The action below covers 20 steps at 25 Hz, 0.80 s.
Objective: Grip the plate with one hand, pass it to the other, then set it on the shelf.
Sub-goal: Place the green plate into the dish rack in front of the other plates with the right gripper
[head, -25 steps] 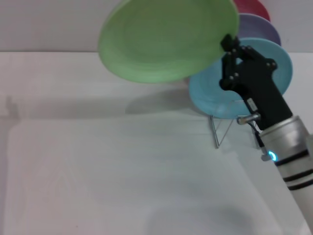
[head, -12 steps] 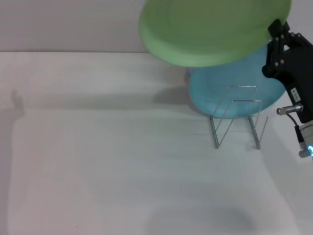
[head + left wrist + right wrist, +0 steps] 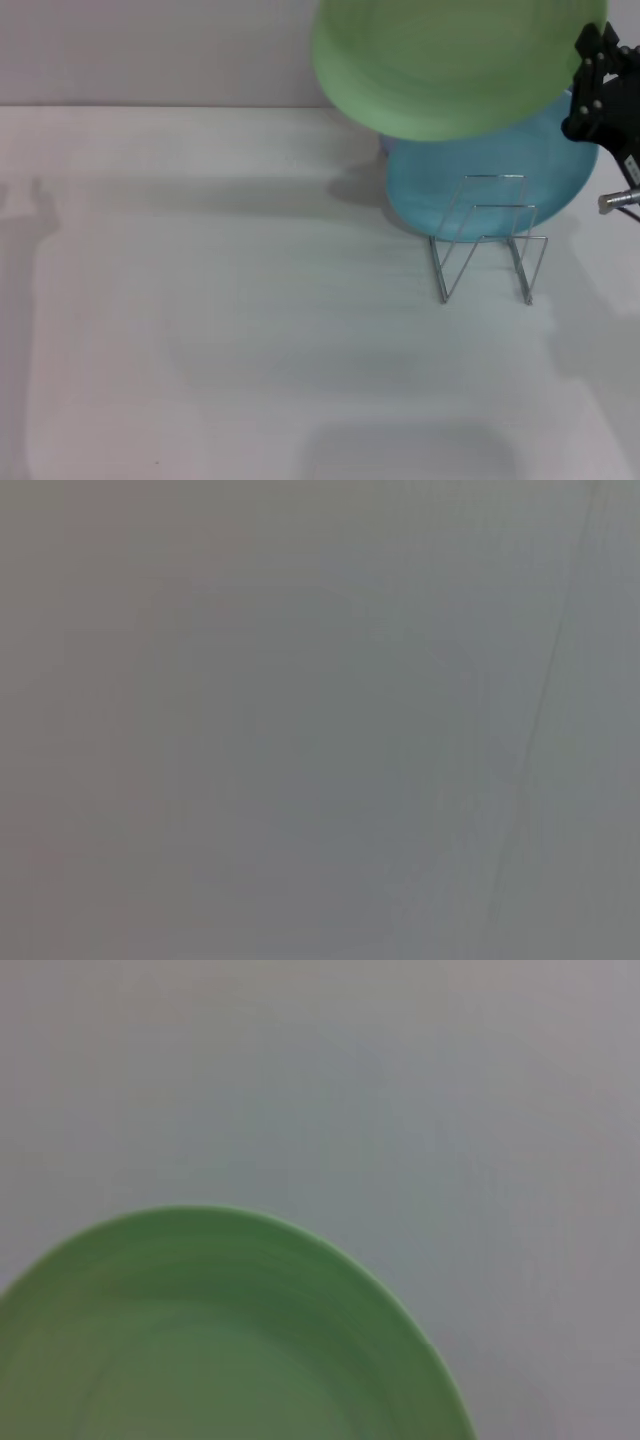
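While right gripper (image 3: 592, 75) clamps the plate (image 3: 455, 60) rim aloft, placement remains: lower it into the shelf (image 3: 488, 240) slot below.

Right hand (image 3: 590, 60) raised high, clamped

No text, label, brand, number or sign can be read anywhere in these views; the small pale tag on the right gripper (image 3: 597, 62), at upper right, is illegible.
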Each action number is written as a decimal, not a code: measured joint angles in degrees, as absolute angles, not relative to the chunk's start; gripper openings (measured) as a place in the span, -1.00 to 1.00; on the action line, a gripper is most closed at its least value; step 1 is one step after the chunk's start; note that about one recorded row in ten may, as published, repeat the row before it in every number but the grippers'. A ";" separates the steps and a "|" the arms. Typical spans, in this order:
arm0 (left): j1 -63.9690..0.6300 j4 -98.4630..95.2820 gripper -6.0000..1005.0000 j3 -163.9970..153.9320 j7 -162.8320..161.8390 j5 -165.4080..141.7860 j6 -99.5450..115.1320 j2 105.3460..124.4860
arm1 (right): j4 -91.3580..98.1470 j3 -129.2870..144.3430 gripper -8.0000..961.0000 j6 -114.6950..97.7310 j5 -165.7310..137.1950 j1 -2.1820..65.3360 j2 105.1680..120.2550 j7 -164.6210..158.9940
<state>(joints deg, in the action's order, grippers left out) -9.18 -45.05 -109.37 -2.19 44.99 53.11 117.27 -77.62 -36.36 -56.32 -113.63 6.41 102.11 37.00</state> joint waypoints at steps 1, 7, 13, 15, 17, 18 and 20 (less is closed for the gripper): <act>-9.30 -44.94 -0.18 -109.34 -2.19 45.00 53.08 117.31 | -78.79 -38.64 -0.96 -53.51 -115.86 4.44 102.73 38.20; -9.99 -44.25 -0.18 -109.19 -2.19 44.99 53.00 117.73 | -83.68 -50.76 -0.96 -39.50 -132.58 -4.79 108.65 37.04; -10.06 -44.08 -0.18 -109.15 -2.19 45.00 52.99 117.86 | -86.90 -53.22 -0.96 -32.64 -140.19 -8.16 110.40 36.62; -10.05 -44.06 -0.18 -109.15 -2.19 45.00 52.99 117.87 | -88.15 -53.48 -0.96 -30.51 -140.80 -8.72 110.09 36.70; -10.04 -44.04 -0.18 -109.15 -2.19 45.00 52.99 117.86 | -89.34 -53.90 -0.95 -28.83 -142.41 -9.61 110.01 36.93; -10.03 -44.04 -0.18 -109.16 -2.19 45.00 52.99 117.86 | -89.86 -54.16 -0.95 -28.03 -143.52 -10.10 110.07 36.95; -10.02 -44.03 -0.18 -109.15 -2.19 45.00 52.99 117.86 | -90.75 -54.74 -0.95 -26.42 -145.71 -11.01 110.53 36.99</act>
<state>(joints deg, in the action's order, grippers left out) -10.02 -44.03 -109.15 -2.19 45.00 52.99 117.86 -90.75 -54.74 -26.42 -145.71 -11.01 110.53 36.99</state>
